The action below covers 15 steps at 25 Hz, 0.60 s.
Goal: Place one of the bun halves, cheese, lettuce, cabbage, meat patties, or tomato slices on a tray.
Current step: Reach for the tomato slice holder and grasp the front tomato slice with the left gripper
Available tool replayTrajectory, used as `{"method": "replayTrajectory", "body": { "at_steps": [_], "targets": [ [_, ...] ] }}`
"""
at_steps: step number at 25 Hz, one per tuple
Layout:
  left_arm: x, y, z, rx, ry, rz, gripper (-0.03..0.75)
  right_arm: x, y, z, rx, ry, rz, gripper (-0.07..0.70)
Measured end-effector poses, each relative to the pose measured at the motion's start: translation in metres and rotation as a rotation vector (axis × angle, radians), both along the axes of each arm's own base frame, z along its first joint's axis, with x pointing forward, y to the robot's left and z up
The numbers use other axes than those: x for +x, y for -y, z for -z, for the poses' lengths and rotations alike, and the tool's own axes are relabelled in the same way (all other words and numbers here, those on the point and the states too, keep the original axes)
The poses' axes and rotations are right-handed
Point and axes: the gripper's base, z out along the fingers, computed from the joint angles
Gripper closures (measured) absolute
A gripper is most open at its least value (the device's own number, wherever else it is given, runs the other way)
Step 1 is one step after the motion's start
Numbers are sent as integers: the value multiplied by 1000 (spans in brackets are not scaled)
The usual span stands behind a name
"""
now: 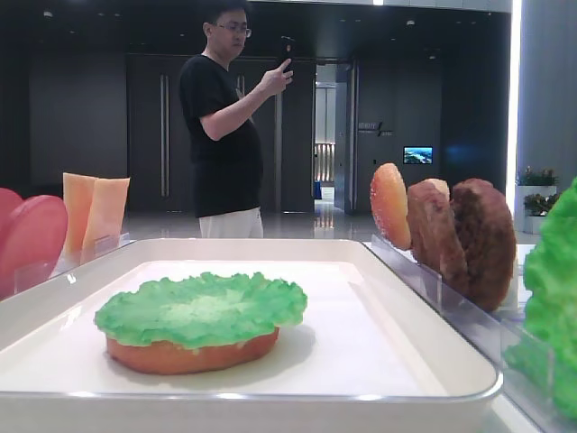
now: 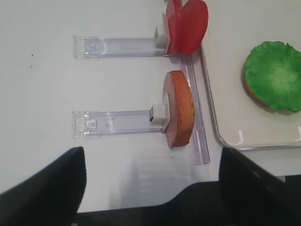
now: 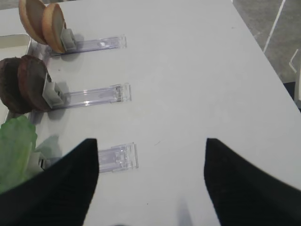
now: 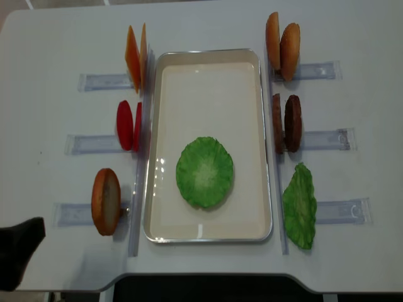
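**Lettuce on bun, mid-tray**

Lettuce [image 4: 204,172] sits on a bun half [image 1: 189,352] inside the tray [image 4: 208,58], toward its near end. Left gripper [image 2: 150,186] spread wide, empty, over table beside the racked bun [image 2: 179,108]. Right gripper [image 3: 151,181] part open, empty.

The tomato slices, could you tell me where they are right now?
In the overhead view the tomato slices stand upright left of the tray, between the cheese behind and a bun half in front.
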Motion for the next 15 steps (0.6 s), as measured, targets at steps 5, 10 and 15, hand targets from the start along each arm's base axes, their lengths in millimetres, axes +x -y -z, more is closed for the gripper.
{"method": "replayTrajectory", "body": {
  "at_steps": [5, 10, 15],
  "targets": [
    [31, 1, -15, 5, -136, 2, 31, 0, 0, 0, 0, 0, 0, 174],
    [69, 3, -28, -1, -275, -9, 31, 0, 0, 0, 0, 0, 0, 174],
    [109, 4, -39, 0, -350, -11, 33, 0, 0, 0, 0, 0, 0, 174]
  ]
}}
